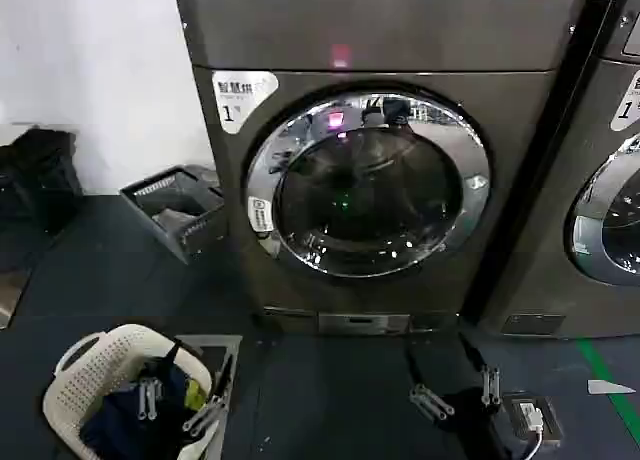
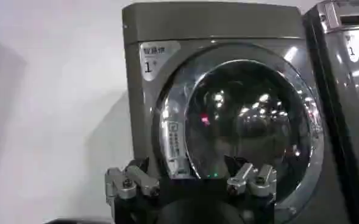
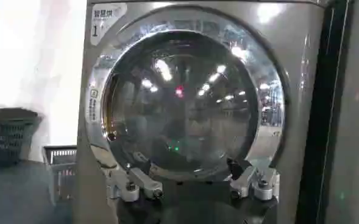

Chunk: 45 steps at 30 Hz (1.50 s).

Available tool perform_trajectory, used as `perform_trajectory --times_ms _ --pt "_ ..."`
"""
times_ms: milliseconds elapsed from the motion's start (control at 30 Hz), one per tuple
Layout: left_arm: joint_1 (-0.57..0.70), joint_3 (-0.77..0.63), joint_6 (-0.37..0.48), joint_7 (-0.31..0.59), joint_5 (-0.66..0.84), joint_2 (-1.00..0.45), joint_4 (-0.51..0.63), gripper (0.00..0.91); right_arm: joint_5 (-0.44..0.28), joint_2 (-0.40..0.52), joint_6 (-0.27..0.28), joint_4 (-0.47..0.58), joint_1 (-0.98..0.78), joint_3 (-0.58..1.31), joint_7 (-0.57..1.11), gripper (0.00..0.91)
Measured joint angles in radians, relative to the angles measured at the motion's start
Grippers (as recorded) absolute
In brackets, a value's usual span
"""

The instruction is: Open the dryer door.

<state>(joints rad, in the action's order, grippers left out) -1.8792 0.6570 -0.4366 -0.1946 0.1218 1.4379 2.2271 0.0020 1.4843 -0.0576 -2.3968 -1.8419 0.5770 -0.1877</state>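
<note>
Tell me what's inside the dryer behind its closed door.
The dryer door is shut. Its dark tinted glass shows room reflections, a pink and a green glint. The drum's contents cannot be made out.

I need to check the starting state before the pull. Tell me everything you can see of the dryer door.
The dryer door is a large round porthole: a wide shiny chrome ring around dark tinted glass that mirrors ceiling lights. It sits shut, flush in the front of the grey-brown dryer, spanning most of its width. A small label sits on the ring's left side, a small notch on its right. Nothing touches it; the left gripper and right gripper hang low, apart from it.
</note>
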Motion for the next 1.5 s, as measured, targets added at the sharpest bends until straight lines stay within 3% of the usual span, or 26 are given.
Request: perform_trajectory --times_ms 233,400,600,800,1033,1167,1500 --pt "-0.003 -0.007 -0.010 0.025 0.008 0.003 0.000 0.907 0.137 -0.066 0.125 0.003 0.077 0.065 -0.114 0.907" --pt "-0.005 -0.008 -0.018 0.026 0.023 0.006 0.012 0.907 0.189 -0.189 0.162 0.054 0.190 0.104 -0.178 0.907" --pt "-0.011 -0.005 -0.023 0.018 0.028 0.009 0.013 0.907 0.330 -0.331 0.218 0.151 0.365 0.080 -0.210 0.907" --pt "-0.012 0.002 -0.022 0.018 0.042 0.015 0.022 0.907 0.461 -0.448 0.226 0.286 0.564 0.001 -0.340 0.907" --pt "-0.026 0.002 -0.019 0.019 0.047 0.023 0.042 0.907 0.534 -0.535 0.199 0.443 0.815 -0.159 -0.437 0.907" --pt "-0.029 0.009 -0.016 0.019 0.047 0.030 0.049 0.907 0.568 -0.535 0.201 0.547 0.952 -0.270 -0.437 0.907" --pt "-0.034 0.012 -0.007 0.015 0.045 0.043 0.054 0.907 0.559 -0.446 0.194 0.774 1.237 -0.480 -0.459 0.907"
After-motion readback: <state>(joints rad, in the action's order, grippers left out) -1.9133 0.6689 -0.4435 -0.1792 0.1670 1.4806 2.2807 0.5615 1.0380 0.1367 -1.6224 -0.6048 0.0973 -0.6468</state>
